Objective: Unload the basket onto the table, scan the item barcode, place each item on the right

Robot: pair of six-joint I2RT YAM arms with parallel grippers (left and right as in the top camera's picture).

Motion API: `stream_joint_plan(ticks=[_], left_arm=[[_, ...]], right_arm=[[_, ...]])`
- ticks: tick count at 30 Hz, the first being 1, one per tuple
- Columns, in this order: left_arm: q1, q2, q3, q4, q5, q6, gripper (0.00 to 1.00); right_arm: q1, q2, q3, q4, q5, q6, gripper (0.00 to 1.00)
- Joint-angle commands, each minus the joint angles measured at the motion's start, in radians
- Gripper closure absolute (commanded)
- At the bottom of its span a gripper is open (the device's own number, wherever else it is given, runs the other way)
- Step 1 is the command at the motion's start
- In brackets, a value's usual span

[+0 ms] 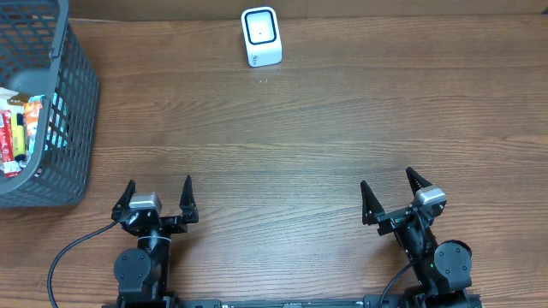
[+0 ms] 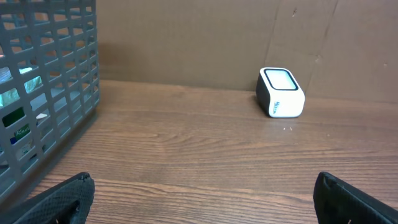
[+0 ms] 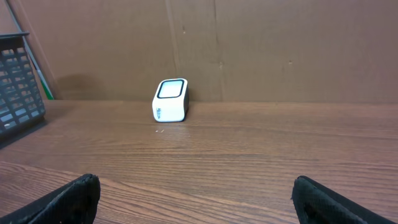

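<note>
Brown wood-grain bench running back to a brown cardboard back wall, grey plastic mesh basket sitting at the far left corner, colourful packaged items lying inside it, behind its wall, small white box-shaped barcode scanner standing at the far edge, left gripper and right gripper waiting at the near edge, jaws gaping wide and holding nothing, well apart from both.

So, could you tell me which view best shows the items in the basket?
Overhead: it looks down into the basket, so the packets show directly, though the frame edge cuts them. The left wrist view gives only glimpses through the mesh wall; the right wrist view catches just a basket corner, no contents.
</note>
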Motion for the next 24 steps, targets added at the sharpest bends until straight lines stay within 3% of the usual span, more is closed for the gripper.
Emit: stream_joint_plan(ticks=[1, 10, 15, 24], left_arm=[[-0.006, 0.0, -0.003, 0.002, -0.008, 0.026, 0.0], [-0.006, 0.0, -0.003, 0.014, -0.005, 0.025, 0.0], [-0.006, 0.0, -0.003, 0.113, 0.001, -0.018, 0.0], [-0.006, 0.0, 0.056, 0.297, 0.205, -0.026, 0.0]], right_arm=[[-0.003, -0.009, -0.011, 0.005, -0.001, 0.004, 0.0], [-0.003, -0.009, -0.011, 0.005, -0.001, 0.004, 0.0], [-0.003, -0.009, -0.011, 0.005, -0.001, 0.004, 0.0], [-0.003, -0.009, -0.011, 0.005, -0.001, 0.004, 0.0]])
